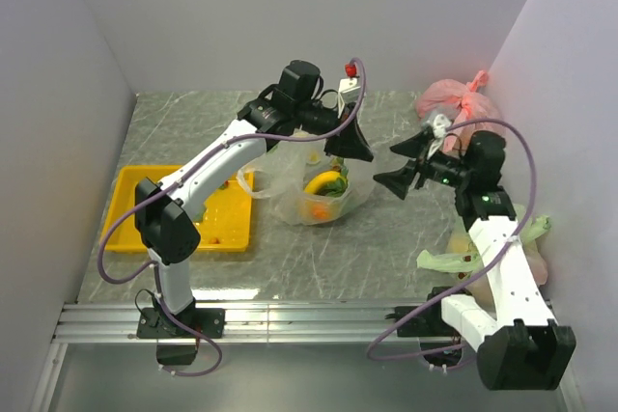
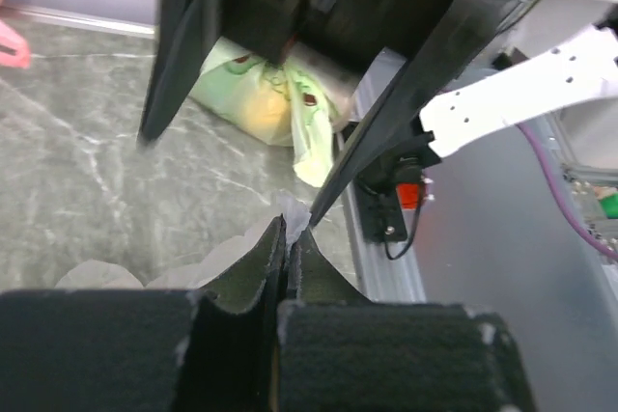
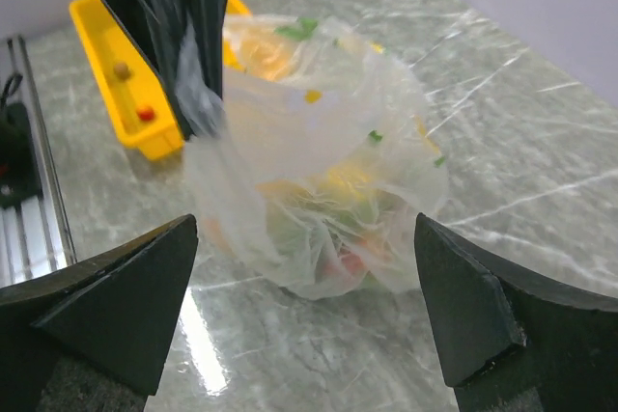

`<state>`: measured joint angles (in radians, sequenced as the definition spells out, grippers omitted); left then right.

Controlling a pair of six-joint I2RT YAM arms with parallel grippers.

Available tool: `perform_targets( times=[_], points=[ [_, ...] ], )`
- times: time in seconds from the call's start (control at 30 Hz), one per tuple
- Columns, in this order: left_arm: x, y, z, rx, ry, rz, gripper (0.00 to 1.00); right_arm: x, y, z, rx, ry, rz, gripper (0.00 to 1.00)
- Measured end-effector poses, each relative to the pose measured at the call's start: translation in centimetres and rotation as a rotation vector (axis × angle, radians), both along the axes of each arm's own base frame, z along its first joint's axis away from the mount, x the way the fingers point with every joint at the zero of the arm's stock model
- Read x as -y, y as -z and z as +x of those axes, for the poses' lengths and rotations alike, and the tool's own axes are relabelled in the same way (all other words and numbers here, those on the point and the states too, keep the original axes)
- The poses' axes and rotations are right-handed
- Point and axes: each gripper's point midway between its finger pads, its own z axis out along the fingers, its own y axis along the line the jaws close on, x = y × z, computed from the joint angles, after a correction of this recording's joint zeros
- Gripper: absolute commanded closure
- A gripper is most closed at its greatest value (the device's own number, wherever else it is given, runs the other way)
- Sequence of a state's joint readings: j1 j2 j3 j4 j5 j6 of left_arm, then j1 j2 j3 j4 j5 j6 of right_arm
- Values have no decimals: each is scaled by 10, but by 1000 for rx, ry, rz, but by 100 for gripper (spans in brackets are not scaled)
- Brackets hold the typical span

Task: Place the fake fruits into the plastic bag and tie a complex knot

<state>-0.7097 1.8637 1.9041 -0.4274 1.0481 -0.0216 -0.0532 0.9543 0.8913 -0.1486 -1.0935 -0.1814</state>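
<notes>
Top external: tray far left, two berries in it. My left gripper pinched tight on bag film, mid-table; fruits inside bag. My right gripper spread wide, facing bag, not touching.

You have a grey marbled tabletop; pale walls rise behind it and at both its sides, and an aluminium rail runs along its near edge.
</notes>
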Motion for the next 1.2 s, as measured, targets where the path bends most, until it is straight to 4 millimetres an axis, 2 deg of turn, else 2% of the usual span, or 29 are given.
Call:
perform_targets(
  times=[0.13,0.4,0.5,0.57,0.6,0.63,0.7,0.73,0.77,0.9,0.93,1.0,1.07,1.1,1.2],
  points=[
    [-1,-2,-6,-30,24,-4,100,-26,23,-5,42,-85,-30,0],
    [-2,-8,-16,-75,70,-19,100,-58,12,-16,218,-208,-51,4],
    [-2,-13,-19,-91,88,-32,100,-66,12,-15,256,-236,-59,8],
    [-2,-16,-21,-98,97,-40,100,-69,18,-11,249,-247,-63,15],
    [-2,-17,-21,-99,101,-44,100,-71,22,-8,239,-249,-64,20],
    [-1,-19,-21,-102,103,-49,100,-74,27,-5,221,-249,-64,39],
    [-1,-21,-21,-103,101,-53,97,-77,34,1,193,-247,-61,63],
    [-1,-20,-20,-101,94,-52,94,-80,38,4,171,-248,-58,89],
    [0,-19,-15,-94,75,-50,89,-83,42,4,149,-258,-53,98],
    [-10,-18,19,-73,-56,-45,63,-85,53,13,23,-217,-37,100],
    [-15,-18,28,-68,-95,-43,50,-84,56,14,-7,-202,-36,100],
    [-36,-22,53,-46,-204,-37,36,-82,60,14,-64,-175,-29,100],
    [-66,-25,78,-12,-323,-22,30,-79,60,13,-98,-154,-21,100],
    [-88,-27,90,17,-391,-9,28,-78,60,12,-114,-142,-16,100],
    [-157,-16,104,65,-566,66,27,-74,59,11,-169,-110,6,100]
  ],
)
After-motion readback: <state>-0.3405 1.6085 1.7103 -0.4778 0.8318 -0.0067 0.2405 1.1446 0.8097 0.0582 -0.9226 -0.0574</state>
